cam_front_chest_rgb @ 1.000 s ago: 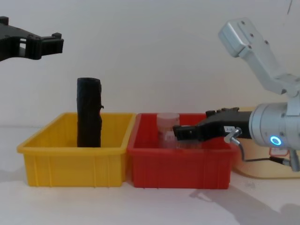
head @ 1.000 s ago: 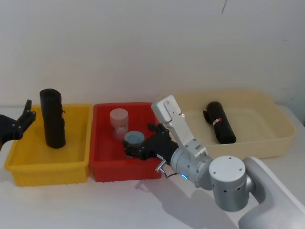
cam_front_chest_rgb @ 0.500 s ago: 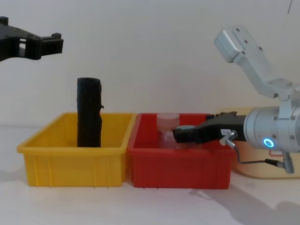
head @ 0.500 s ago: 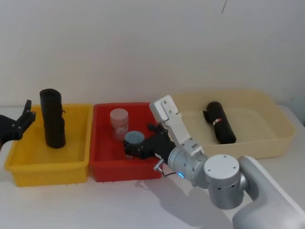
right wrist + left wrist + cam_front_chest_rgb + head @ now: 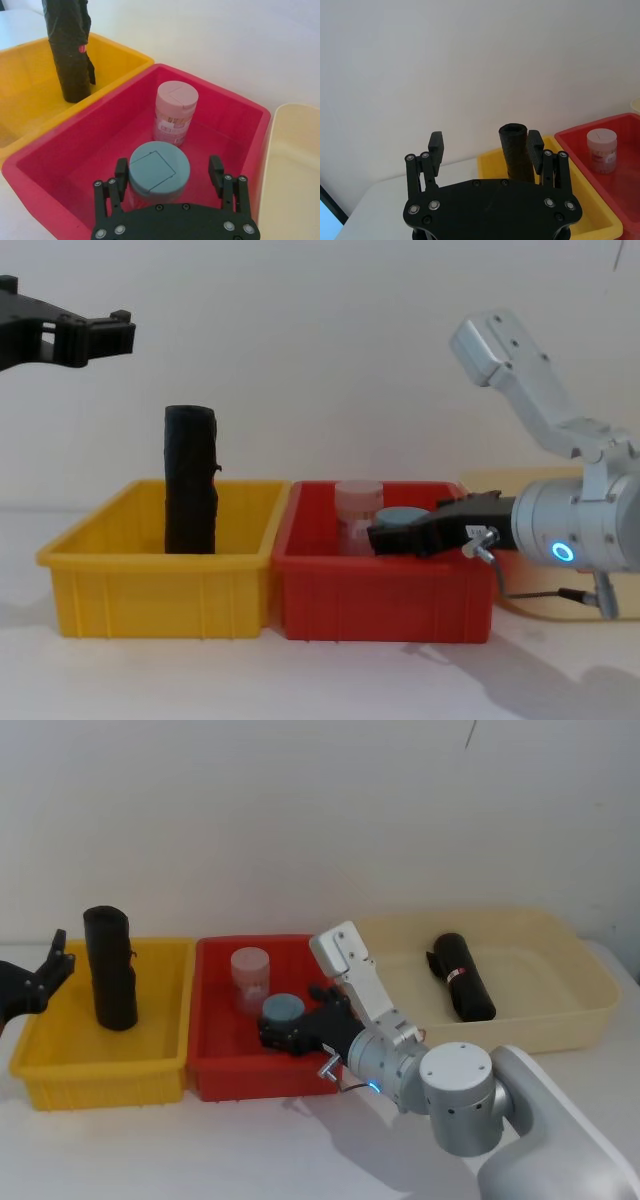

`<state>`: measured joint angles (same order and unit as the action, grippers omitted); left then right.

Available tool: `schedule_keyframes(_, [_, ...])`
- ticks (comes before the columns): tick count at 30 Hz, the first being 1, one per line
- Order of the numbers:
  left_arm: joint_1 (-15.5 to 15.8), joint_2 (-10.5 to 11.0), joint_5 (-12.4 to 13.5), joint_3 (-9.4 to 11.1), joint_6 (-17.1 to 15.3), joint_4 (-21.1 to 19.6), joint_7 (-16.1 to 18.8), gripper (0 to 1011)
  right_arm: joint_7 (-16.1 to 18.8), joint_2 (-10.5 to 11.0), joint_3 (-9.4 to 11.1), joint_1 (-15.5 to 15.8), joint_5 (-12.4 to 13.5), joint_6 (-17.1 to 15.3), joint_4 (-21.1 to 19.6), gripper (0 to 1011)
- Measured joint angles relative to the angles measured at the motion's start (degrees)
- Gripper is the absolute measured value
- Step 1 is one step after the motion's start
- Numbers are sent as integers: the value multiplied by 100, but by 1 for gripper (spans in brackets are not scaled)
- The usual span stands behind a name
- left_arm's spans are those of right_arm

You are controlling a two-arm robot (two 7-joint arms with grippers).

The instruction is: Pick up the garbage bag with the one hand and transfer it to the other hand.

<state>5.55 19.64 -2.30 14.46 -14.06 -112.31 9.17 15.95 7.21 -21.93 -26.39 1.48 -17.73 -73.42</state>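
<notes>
The garbage bag point(image 5: 110, 970) stands upright in the yellow bin point(image 5: 100, 1072), a tall black roll point(image 5: 190, 480). The right wrist view shows a small red label on it point(image 5: 70, 45). My left gripper point(image 5: 45, 975) hangs open just left of the yellow bin, above bin height point(image 5: 70, 325). In the left wrist view the bag point(image 5: 516, 155) stands beyond the open left gripper point(image 5: 486, 147), apart from it. My right gripper point(image 5: 285, 1032), on the arm with the blue ring point(image 5: 563, 552), is open inside the red bin point(image 5: 260, 1078), its fingers either side of a blue-lidded jar point(image 5: 159, 172).
A pink-lidded jar point(image 5: 250, 975) stands behind the blue-lidded one in the red bin. A second black roll with a red-and-white band point(image 5: 462, 975) lies in the beige bin point(image 5: 560, 1020) at the right. Bare white table lies in front of the bins.
My right arm has shifted a little left and lower, bringing its open gripper closer around the blue-lidded jar. The left gripper and the garbage bag have not moved.
</notes>
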Motion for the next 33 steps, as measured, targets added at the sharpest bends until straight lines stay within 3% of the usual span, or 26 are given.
schedule_keyframes(5, [0,0,0,0,0,0,0,1001,4,-29,11,-18,-8,-39,40,928])
schedule_keyframes(14, [0,0,0,0,1,1,0,1001,47,-67,60,-13,29,-58,1,672])
schedule_keyframes(26, [0,0,0,0,1,1,0,1001,135,-84,201,78,265,34,-402,672])
schedule_keyframes(33, [0,0,0,0,0,1,0,1001,148,-93,433,145,511,235,-790,675])
